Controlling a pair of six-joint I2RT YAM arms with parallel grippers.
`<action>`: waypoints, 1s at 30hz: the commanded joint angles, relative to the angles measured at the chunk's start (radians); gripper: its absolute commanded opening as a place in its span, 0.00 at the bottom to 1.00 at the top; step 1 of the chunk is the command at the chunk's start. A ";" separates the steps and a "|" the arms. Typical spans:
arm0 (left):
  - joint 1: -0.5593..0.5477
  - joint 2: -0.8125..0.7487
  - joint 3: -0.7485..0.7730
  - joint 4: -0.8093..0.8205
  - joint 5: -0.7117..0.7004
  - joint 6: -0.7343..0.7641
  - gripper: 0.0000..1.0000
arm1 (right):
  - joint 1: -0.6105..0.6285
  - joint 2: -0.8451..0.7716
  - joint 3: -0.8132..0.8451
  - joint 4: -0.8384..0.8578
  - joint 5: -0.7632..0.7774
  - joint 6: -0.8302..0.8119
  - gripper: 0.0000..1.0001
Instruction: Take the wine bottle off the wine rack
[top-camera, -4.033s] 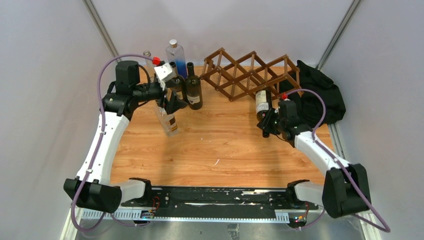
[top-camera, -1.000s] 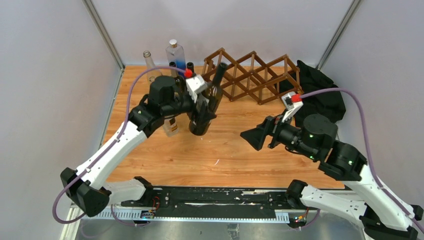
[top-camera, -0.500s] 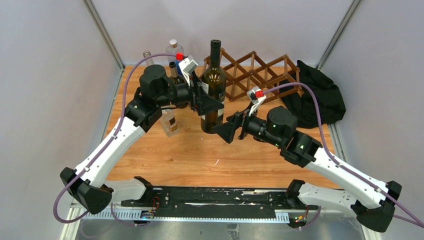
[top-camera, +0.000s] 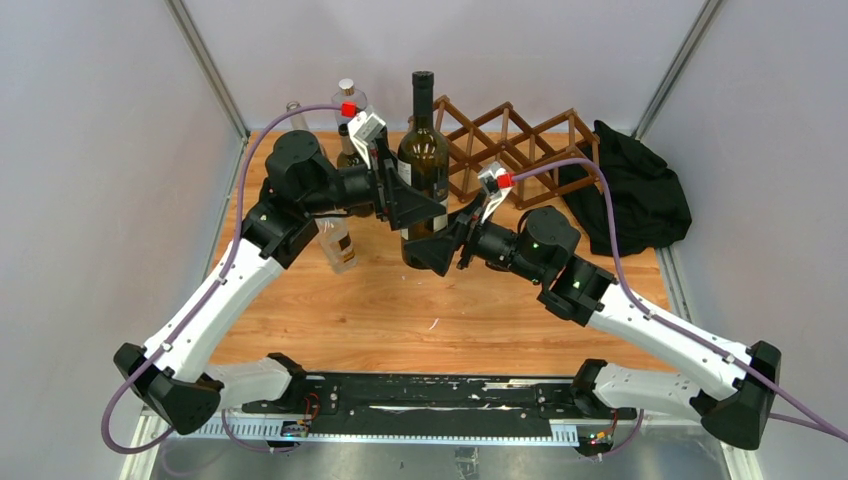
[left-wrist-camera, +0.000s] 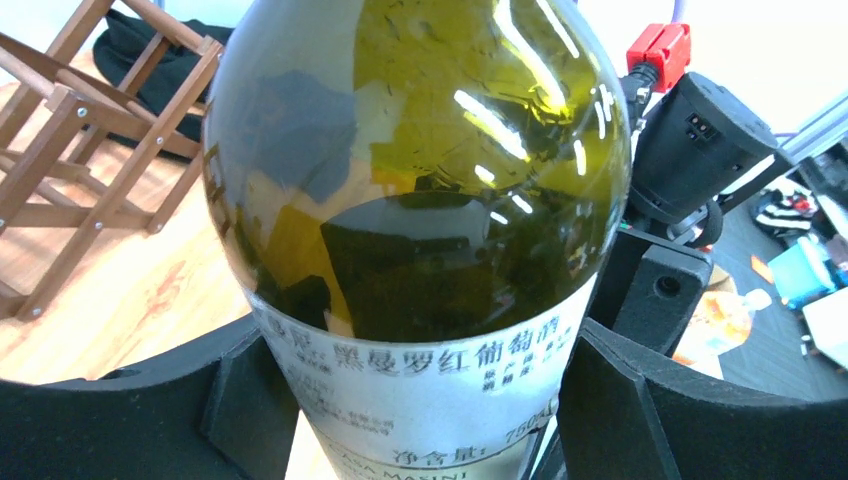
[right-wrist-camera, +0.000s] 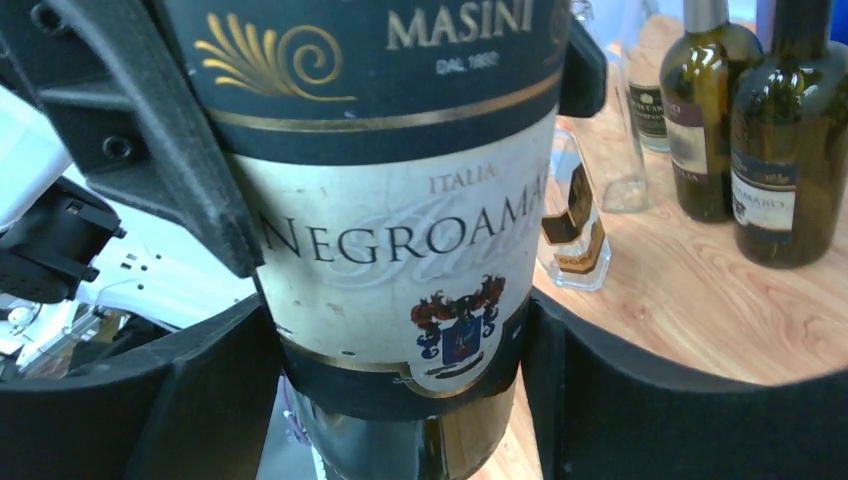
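my left jaws are closed on the wine bottle (top-camera: 424, 160). one finger (left-wrist-camera: 240, 400) lies on each side of the white back label, tight against the glass. the bottle stands upright between them, neck up, its dark green shoulder rising above my grip.

my right jaws sit lower on the same bottle, coming in from the opposite side. they are spread to the bottle's width, and the fingers (right-wrist-camera: 200, 400) flank the front label right at its edges. i cannot tell whether they press on it or only bracket it. the bottle's base hangs below them, and i cannot tell whether it touches the bench (top-camera: 450, 310).

just past my left jaws, on the outer side and lower down, a small clear bottle (right-wrist-camera: 575, 220) with a black and gold label stands on the bench. beyond it two dark bottles (right-wrist-camera: 790, 150) stand upright side by side. a tall clear bottle (top-camera: 347, 98) rises behind my left wrist.

the wine rack (top-camera: 520, 150) lies behind both jaws, toward the far edge of the bench. the bottle i hold is out of its openings and apart from it. past the rack's end, on my right jaws' side, sits a black cloth heap (top-camera: 640, 190).
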 joint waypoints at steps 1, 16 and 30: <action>0.001 -0.052 0.018 0.111 0.039 -0.061 0.04 | -0.004 0.011 -0.010 0.103 -0.031 -0.009 0.67; 0.062 -0.009 0.103 0.100 -0.025 -0.090 0.92 | 0.016 -0.091 -0.012 -0.208 0.012 -0.273 0.00; 0.084 0.002 0.122 0.061 -0.025 -0.037 0.25 | 0.020 -0.118 -0.030 -0.235 0.023 -0.303 0.00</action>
